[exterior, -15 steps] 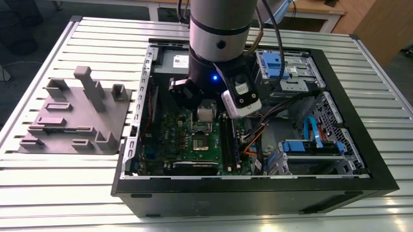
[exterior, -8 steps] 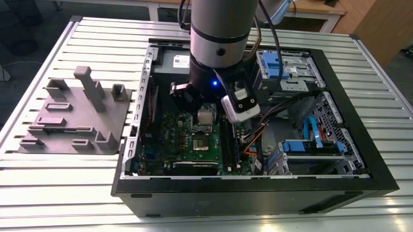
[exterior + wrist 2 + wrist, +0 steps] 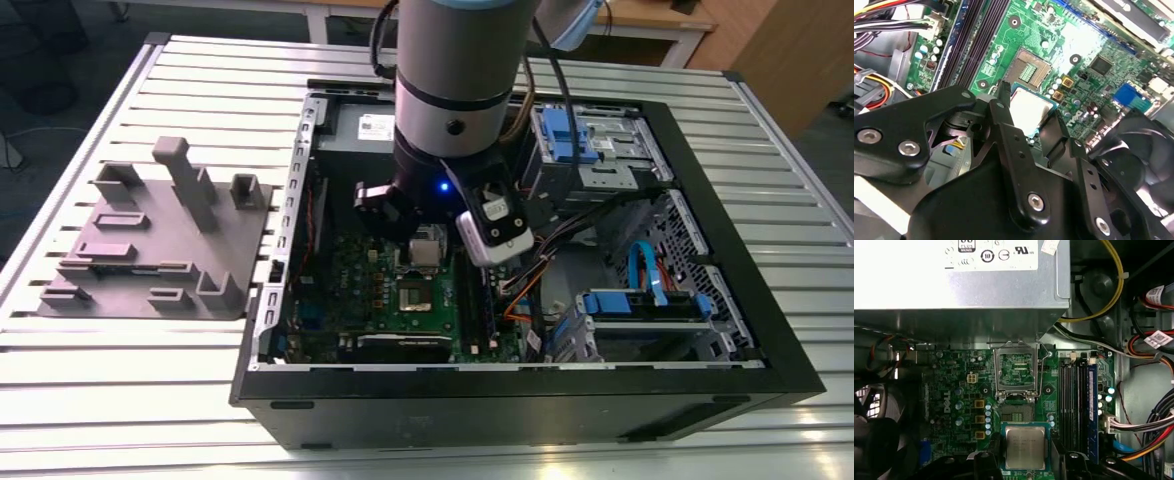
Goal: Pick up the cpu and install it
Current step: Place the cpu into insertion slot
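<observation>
While our jaws grip the chip [image 3: 1025, 449] above the board [image 3: 949, 385], we think it must line up square with the open socket [image 3: 1016, 413].

**Open tower case on a slatted table**

A black computer case [image 3: 534, 405] lies on its side, open at the top, on the slatted metal table [image 3: 134, 380]. Just beside it, on the exterior view's left, sits a grey plastic fixture [image 3: 147, 250] of blocks and posts. Inside the case are a green motherboard [image 3: 939, 385], a labelled grey power supply [image 3: 954, 290], black memory slots [image 3: 1074, 410], blue drive caddies [image 3: 587, 140] and bundled coloured cables [image 3: 1149, 425].
</observation>
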`<action>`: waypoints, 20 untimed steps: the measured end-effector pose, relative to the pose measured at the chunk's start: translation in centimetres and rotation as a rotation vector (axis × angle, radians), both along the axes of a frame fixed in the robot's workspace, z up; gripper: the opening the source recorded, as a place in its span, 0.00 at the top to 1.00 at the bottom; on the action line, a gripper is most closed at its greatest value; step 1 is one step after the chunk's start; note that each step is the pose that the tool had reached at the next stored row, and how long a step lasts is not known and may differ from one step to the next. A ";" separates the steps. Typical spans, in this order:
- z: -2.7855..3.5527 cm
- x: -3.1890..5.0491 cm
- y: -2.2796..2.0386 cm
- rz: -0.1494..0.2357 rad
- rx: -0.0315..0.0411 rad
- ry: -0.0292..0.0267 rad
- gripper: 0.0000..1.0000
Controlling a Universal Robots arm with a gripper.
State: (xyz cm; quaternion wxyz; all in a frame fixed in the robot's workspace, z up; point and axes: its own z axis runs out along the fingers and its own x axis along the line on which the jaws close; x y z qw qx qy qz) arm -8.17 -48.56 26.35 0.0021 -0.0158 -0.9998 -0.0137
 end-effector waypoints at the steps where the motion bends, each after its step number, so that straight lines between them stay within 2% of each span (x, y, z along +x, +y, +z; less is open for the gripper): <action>1: -0.18 0.00 0.00 0.000 0.0000 0.0000 0.53; 20: -3.63 -0.01 0.00 0.000 -0.0001 0.0001 0.53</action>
